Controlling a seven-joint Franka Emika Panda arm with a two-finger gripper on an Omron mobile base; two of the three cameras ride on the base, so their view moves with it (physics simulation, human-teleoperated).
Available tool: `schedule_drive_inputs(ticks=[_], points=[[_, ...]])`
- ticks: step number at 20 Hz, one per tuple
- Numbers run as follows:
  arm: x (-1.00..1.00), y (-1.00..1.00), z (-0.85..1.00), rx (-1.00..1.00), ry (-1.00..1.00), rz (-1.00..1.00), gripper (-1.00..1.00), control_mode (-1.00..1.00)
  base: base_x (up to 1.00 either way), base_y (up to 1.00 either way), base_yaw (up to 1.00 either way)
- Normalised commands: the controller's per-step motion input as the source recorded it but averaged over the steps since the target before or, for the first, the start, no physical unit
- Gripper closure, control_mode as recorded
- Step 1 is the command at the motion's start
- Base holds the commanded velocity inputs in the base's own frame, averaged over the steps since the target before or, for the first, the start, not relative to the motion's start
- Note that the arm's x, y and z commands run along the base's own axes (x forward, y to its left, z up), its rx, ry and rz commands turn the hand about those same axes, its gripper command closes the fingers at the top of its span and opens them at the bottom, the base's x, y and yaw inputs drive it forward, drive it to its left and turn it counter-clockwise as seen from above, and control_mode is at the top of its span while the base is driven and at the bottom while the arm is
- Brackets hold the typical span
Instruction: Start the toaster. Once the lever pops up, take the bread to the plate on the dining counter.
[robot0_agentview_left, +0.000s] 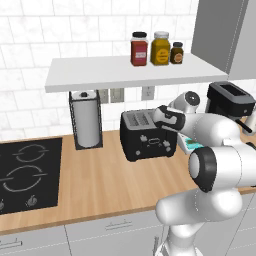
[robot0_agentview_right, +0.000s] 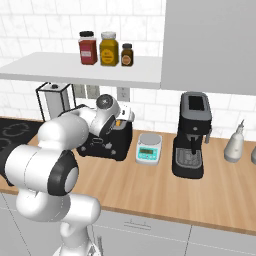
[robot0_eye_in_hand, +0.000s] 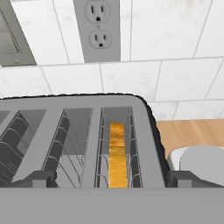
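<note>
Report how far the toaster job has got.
Done: the pincer, open, hangs over the toaster. In hand: nothing is gripped; the bread sits deep in the rightmost slot. Whether the lever is pressed cannot be told. Left: wait for the pop, lift the bread out, carry it to the plate.

The white arm rose from its base, bent sharply at a dark elbow joint, and reached forward and down. The hand (robot0_eye_in_hand: 109, 177) pointed downward at the end of the forearm, its jaws spread wide apart, with both dark fingertips (robot0_eye_in_hand: 41, 177) gripping nothing between them.
</note>
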Motion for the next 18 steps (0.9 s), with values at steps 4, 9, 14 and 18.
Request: schedule_drive_inputs(ticks=[4,9,14,18], points=[[0.0,0.0,0.0,0.0,0.0,0.0,-1.0,-1.0,0.0,0.0,0.0],[0.0,0.0,0.0,0.0,0.0,0.0,-1.0,-1.0,0.0,0.0,0.0],[0.0,0.0,0.0,0.0,0.0,0.0,-1.0,-1.0,0.0,0.0,0.0],[0.0,0.0,0.0,0.0,0.0,0.0,-1.0,-1.0,0.0,0.0,0.0]])
